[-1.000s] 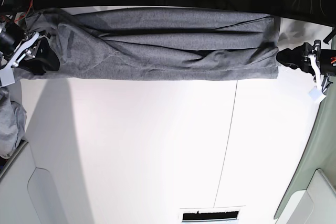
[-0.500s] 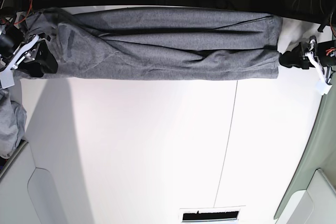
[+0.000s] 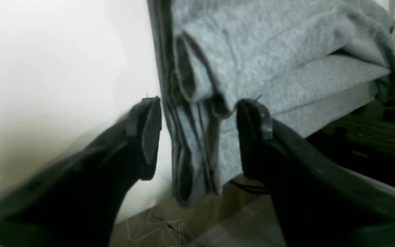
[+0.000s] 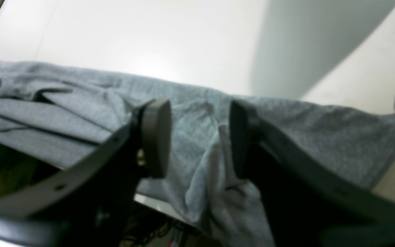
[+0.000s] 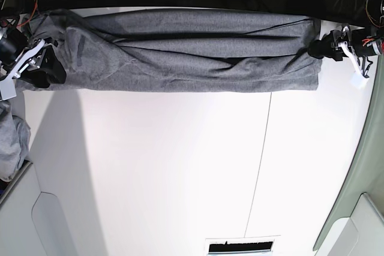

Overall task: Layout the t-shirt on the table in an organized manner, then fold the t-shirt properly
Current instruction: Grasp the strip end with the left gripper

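Along the tabletop's [image 5: 180, 166] far edge, both jaws stand released above the t-shirt's [image 5: 192, 49] ends; clench on every layer before pulling.

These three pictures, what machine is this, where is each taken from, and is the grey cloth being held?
It is a two-armed robot. One camera looks down on the white table; the other two sit on the wrists, looking along the jaws. A grey t-shirt, folded into a long band, lies along the table's far edge. The left gripper is at one end, jaws open above the layered hem, not gripping. The right gripper is at the other end, jaws apart above the cloth, not pinching it.
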You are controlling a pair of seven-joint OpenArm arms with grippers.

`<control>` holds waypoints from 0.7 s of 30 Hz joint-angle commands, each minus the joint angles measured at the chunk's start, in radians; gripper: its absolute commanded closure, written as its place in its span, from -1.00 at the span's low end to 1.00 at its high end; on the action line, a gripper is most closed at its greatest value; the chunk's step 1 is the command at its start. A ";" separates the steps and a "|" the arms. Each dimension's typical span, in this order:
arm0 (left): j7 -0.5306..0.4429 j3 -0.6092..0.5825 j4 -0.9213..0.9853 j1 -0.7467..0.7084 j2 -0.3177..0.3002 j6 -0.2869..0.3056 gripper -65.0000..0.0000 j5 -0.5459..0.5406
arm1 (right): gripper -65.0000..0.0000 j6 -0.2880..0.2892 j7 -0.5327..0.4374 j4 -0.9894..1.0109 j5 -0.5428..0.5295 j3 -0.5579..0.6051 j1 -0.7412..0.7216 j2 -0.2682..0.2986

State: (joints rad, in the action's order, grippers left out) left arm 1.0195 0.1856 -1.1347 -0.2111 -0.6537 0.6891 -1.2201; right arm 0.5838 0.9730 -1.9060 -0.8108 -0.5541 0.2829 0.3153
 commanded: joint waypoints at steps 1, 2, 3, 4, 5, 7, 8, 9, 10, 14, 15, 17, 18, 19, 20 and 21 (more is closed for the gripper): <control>-0.010 0.010 -0.013 0.006 -0.016 0.009 -0.15 -0.018 | 0.14 0.003 -0.023 -0.014 -0.016 -0.007 -0.005 0.014; -0.010 0.010 -0.016 0.006 -0.010 0.009 -0.15 -0.018 | 0.14 0.003 -0.023 -0.014 -0.016 -0.007 -0.005 0.014; -0.011 0.010 -0.022 0.006 -0.002 0.009 -0.15 -0.018 | 0.14 0.003 -0.023 -0.014 -0.016 -0.007 -0.005 0.014; -0.012 0.010 -0.027 0.006 0.007 0.009 -0.15 -0.018 | 0.14 0.003 -0.023 -0.014 -0.016 -0.007 -0.005 0.014; -0.014 0.010 -0.031 0.006 0.016 0.009 -0.15 -0.018 | 0.14 0.003 -0.023 -0.014 -0.016 -0.005 -0.005 0.014; -0.026 0.010 -0.031 0.006 0.038 0.009 -0.15 -0.016 | 0.14 0.003 -0.020 -0.014 -0.016 0.002 -0.005 0.014; -0.034 0.010 -0.031 0.006 0.048 0.009 -0.15 -0.013 | 0.14 0.003 -0.017 -0.014 -0.016 0.007 -0.005 0.014; -0.045 0.010 -0.031 0.006 0.060 0.009 -0.15 -0.006 | 0.14 0.003 -0.014 -0.014 -0.016 0.013 -0.005 0.014; -0.062 0.010 -0.031 0.006 0.071 0.009 -0.15 0.009 | 0.14 0.003 -0.014 -0.014 -0.015 0.021 -0.005 0.014; -0.103 0.010 -0.031 0.009 0.114 0.009 0.00 0.063 | 0.14 0.003 -0.011 -0.004 -0.015 0.038 -0.005 0.014; -0.103 0.010 -0.031 0.009 0.123 0.009 0.20 0.071 | 0.14 0.003 -0.011 0.000 -0.015 0.038 -0.005 0.014; -0.104 0.010 -0.031 0.009 0.136 0.009 0.76 0.081 | 0.14 0.003 -0.011 0.008 -0.015 0.038 -0.005 0.014; -0.104 0.010 -0.031 0.008 0.140 0.009 1.00 0.080 | 0.14 0.003 -0.012 0.013 -0.015 0.038 -0.005 0.014; -0.104 0.010 -0.031 0.008 0.141 0.009 1.00 0.079 | 0.14 0.003 -0.012 0.017 -0.015 0.038 -0.005 0.014; -0.104 0.010 -0.031 0.009 0.140 0.009 1.00 0.076 | 0.14 0.003 -0.011 0.021 -0.015 0.038 -0.005 0.014; -0.106 0.011 -0.031 0.013 0.135 0.009 1.00 0.073 | 0.14 0.003 -0.011 0.026 -0.015 0.038 -0.005 0.014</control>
State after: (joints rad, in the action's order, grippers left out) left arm 0.9161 0.1909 -1.1545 -0.2047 -0.4969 0.6930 -1.1385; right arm 0.5838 0.9810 -1.8683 -0.8104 -0.5110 0.2829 0.3157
